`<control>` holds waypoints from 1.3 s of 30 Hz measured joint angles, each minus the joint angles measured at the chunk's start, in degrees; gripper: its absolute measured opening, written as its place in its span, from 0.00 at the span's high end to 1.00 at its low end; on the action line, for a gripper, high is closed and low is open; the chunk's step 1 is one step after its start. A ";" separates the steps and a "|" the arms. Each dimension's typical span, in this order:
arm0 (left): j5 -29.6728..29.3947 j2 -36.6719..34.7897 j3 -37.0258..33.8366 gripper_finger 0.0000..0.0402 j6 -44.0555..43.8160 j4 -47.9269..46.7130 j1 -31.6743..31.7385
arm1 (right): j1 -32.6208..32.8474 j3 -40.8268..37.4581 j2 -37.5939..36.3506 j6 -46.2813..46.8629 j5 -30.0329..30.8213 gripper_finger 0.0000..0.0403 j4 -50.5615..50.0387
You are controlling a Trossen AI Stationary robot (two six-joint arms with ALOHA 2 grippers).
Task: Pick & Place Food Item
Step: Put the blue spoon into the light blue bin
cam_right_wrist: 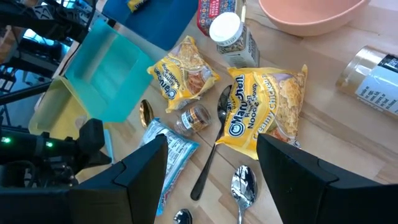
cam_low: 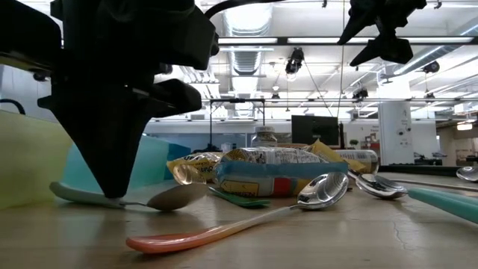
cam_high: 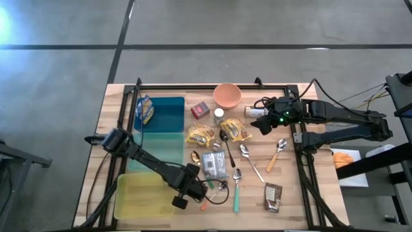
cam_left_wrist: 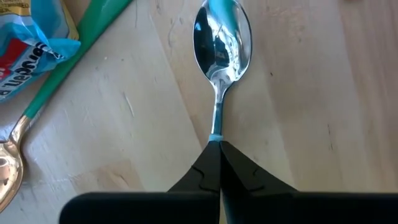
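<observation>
My left gripper (cam_high: 187,188) stands near the table's front edge, beside the yellow bin (cam_high: 138,196), pointing straight down and shut on a spoon (cam_left_wrist: 221,37) with a shiny bowl and a pale handle. The spoon lies flat on the wood (cam_low: 175,196). Food packets lie in the middle of the table: two yellow noodle bags (cam_high: 201,135) (cam_right_wrist: 264,106) and a blue-and-silver packet (cam_high: 214,164); a brown packet (cam_high: 273,196) lies at the front right. My right gripper (cam_right_wrist: 211,180) hangs open above the far right of the table (cam_high: 261,122) with nothing between its fingers. My left gripper pinches the spoon's thin handle (cam_left_wrist: 216,132) just behind the bowl's neck, between its two shut fingertips. The fingers (cam_low: 112,187) come from above, pointing down, one on each side of the handle. The spoon rests flat on the table, its handle end sticking out past the fingers (cam_low: 75,196).
Yellow, teal (cam_high: 161,138) and blue (cam_high: 167,109) bins line the left side. A pink bowl (cam_high: 226,95), a red box (cam_high: 200,110), a small jar (cam_right_wrist: 233,37) and a bottle (cam_right_wrist: 379,71) stand at the back. Several more spoons lie about, one orange-handled (cam_low: 194,237), one green-handled (cam_high: 235,196).
</observation>
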 joint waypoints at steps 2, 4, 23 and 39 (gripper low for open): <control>0.00 0.00 0.22 0.97 0.00 -0.04 0.00 | 0.00 0.00 0.00 -0.02 0.00 0.40 0.00; 0.00 0.00 0.56 0.93 0.02 0.42 0.00 | 0.00 0.00 0.00 -0.02 0.00 0.40 0.00; -0.24 0.35 1.09 0.65 3.46 5.86 0.02 | 0.00 0.00 0.02 -1.01 -0.24 0.40 -0.01; -1.97 3.41 1.25 0.87 6.05 5.78 -0.11 | -0.02 0.00 -0.69 -1.11 -0.66 0.40 -0.09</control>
